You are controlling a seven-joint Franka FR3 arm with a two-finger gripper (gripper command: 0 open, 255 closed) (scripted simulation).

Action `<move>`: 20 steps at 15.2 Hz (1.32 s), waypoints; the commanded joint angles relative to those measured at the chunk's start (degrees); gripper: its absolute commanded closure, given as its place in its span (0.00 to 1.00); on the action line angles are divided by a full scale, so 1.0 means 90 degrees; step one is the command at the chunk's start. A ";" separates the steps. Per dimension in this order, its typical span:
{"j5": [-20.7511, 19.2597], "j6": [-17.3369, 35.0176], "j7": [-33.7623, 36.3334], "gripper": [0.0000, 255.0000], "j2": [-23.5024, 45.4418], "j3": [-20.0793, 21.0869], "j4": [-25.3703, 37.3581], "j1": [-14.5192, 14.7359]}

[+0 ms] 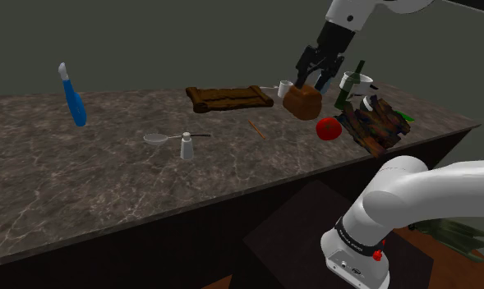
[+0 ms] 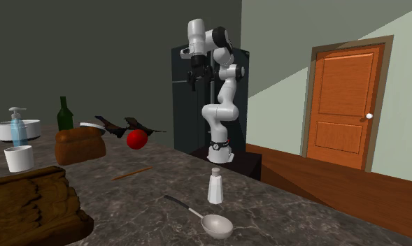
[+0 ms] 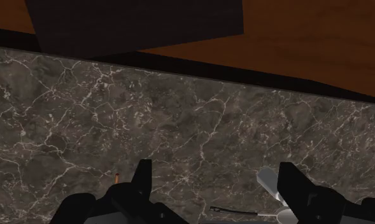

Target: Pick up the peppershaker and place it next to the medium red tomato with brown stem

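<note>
Closest to the shoulder camera, the white arm (image 1: 404,205) rises from its stand. Its black hand (image 1: 314,84) hangs high above the bench (image 1: 84,189), fingers spread wide and holding nothing. Toward the shoulder view's left, well apart from the hand, the small pale pepper shaker (image 1: 186,147) stands upright, just beside a metal spoon (image 1: 158,138) whose handle runs past it. The red tomato (image 1: 329,127) sits not far from the bench edge nearest the stand. A bread loaf (image 1: 301,102) is behind it, and a dark wooden rack (image 1: 380,123) is close on the shoulder view's right.

Likely risks: the shaker looks tall and narrow, so a finger clipping it on the way down could topple it, and a finger could land on the spoon handle. The round tomato may roll if nudged at set-down. Open bench lies between shaker and tomato, crossed only by a thin stick (image 1: 256,129). The freest spot seems to be the tomato's left side in the shoulder view, away from the rack and the edge
</note>
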 commanded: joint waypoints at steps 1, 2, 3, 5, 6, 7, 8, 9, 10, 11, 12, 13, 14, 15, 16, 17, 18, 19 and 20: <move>0.0000 0.0000 0.0000 0.00 0.0000 0.0000 0.0000 0.0000; 0.0047 0.0162 0.0075 0.00 0.0158 0.0085 -0.0018 0.0019; 0.0091 0.0322 0.0149 0.00 0.0322 0.0168 -0.0028 0.0037; 0.0170 0.0637 0.0297 0.00 0.0669 0.0333 -0.0022 0.0073; 0.0206 0.0791 0.0370 0.00 0.0852 0.0415 -0.0006 0.0088; 0.0237 0.0943 0.0443 0.00 0.1040 0.0495 0.0018 0.0103; 0.0265 0.1091 0.0517 0.00 0.1234 0.0574 0.0050 0.0118; 0.0288 0.1236 0.0590 0.00 0.1433 0.0652 0.0091 0.0131; 0.0307 0.1378 0.0665 0.00 0.1636 0.0728 0.0140 0.0145; 0.0322 0.1516 0.0740 0.00 0.1844 0.0804 0.0197 0.0156; 0.0332 0.1649 0.0816 0.00 0.2056 0.0879 0.0262 0.0166; 0.0338 0.1779 0.0894 0.00 0.2273 0.0952 0.0336 0.0176; 0.0337 0.1903 0.0972 0.00 0.2492 0.1023 0.0418 0.0185; 0.0331 0.2023 0.1052 0.00 0.2716 0.1093 0.0507 0.0194; 0.0320 0.2138 0.1134 0.00 0.2943 0.1161 0.0605 0.0202; 0.0302 0.2247 0.1218 0.00 0.3172 0.1226 0.0711 0.0211; 0.0278 0.2350 0.1303 0.00 0.3405 0.1289 0.0825 0.0220; 0.0249 0.2448 0.1390 0.00 0.3641 0.1351 0.0947 0.0229; 0.0213 0.2539 0.1480 0.00 0.3879 0.1409 0.1076 0.0240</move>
